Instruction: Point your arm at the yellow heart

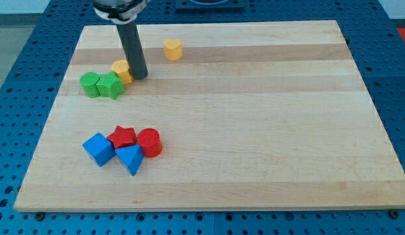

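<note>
Camera view, upper left of the frame: your tip (138, 76) rests on the bench (255, 130), touching a yellow block (121, 70), partly hidden, shape unclear. Another yellow block (172, 49) sits apart, upper right; its heart lobes are visible. That is the heart; approach gently. No pincer is fitted.

Wood board (255, 130) w/ 2 yellow, 2 green, 2 red, 2 blue blocks

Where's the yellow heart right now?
The yellow heart sits near the view's top, left of centre, alone on the board; my tip is lower left of it, beside another yellow block.
</note>
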Tool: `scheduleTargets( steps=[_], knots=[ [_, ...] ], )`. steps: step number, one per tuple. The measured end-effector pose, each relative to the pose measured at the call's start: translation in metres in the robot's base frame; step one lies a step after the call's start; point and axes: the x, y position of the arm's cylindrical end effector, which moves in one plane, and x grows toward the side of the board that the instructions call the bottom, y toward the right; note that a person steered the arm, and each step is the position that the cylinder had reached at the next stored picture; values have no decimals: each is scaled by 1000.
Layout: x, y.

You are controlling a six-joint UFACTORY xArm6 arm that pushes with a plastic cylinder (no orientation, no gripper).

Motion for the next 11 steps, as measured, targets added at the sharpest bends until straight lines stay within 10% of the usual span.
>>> scheduleTargets(
  steps=[4, 6, 11],
  knots=[
    [-83, 154],
    [-128, 154],
    [-91, 95]
  ],
)
